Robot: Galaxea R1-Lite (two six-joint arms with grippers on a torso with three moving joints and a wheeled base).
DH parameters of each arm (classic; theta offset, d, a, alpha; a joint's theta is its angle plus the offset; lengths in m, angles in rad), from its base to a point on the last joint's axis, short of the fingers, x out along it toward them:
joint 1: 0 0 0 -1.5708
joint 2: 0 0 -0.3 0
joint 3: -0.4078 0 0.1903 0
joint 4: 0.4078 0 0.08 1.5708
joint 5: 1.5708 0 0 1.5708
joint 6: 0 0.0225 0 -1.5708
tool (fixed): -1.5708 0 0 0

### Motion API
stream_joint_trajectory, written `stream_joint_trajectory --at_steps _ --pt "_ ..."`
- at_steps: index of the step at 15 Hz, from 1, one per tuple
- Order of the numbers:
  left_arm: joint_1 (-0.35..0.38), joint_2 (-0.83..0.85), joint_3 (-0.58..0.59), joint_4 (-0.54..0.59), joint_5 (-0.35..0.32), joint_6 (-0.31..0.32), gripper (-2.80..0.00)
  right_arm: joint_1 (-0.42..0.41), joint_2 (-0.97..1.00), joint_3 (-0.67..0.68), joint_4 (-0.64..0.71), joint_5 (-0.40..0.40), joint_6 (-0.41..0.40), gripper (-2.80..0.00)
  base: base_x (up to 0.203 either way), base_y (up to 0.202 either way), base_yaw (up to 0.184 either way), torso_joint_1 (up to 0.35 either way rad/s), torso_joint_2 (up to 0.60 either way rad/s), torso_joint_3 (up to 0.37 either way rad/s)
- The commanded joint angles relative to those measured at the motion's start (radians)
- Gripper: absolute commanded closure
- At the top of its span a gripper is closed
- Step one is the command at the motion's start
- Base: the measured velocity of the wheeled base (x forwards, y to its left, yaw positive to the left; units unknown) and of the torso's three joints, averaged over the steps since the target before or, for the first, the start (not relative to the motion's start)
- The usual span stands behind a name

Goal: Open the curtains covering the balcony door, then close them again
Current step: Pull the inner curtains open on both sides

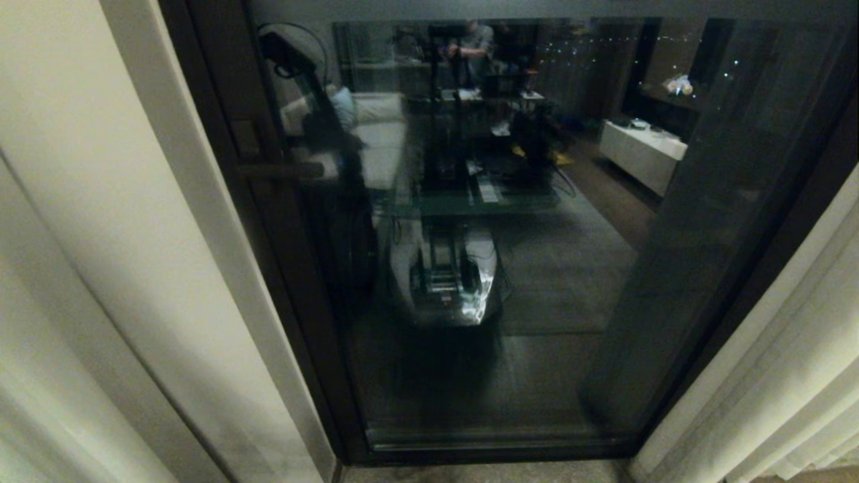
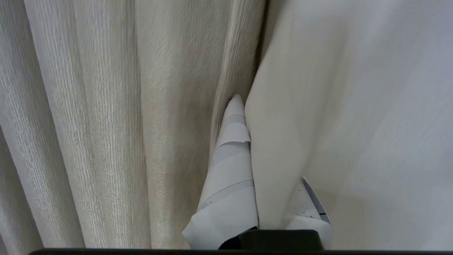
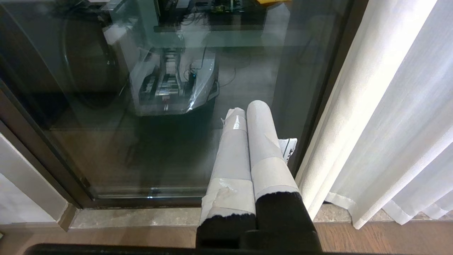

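Our left end effector [image 2: 263, 156] is pinched on a fold of the left curtain panel [image 2: 106, 124]; our right end effector [image 3: 247, 117] hangs pressed together, idle, near the right curtain panel [image 3: 389, 124]. We judge the opening done: the balcony door [image 1: 470, 235] stands uncovered between both panels, and closing remains.

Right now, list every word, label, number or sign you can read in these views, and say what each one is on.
None can be read.
Balcony door: its glass only mirrors a dim room, no lettering legible.
Curtains: plain woven fabric.
Right gripper: blank tape; dark marks on a scrap beside it, too small to read.
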Motion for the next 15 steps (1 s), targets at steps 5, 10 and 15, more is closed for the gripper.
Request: stream_joint_trajectory --at_steps 5,10,15 --pt "-0.002 -0.093 0.03 -0.006 -0.005 -0.006 0.0 0.0 0.0 0.0 0.0 0.0 0.0 0.0 0.0 0.0 0.0 0.0 0.0 0.0" --pt "-0.004 -0.124 0.072 -0.005 -0.026 -0.017 0.0 0.0 0.0 0.0 0.0 0.0 0.0 0.0 0.0 0.0 0.0 0.0 0.0 0.0" --pt "-0.005 -0.16 0.083 -0.004 -0.026 -0.025 -2.8 0.0 0.0 0.0 0.0 0.0 0.0 0.0 0.0 0.0 0.0 0.0 0.0 0.0"
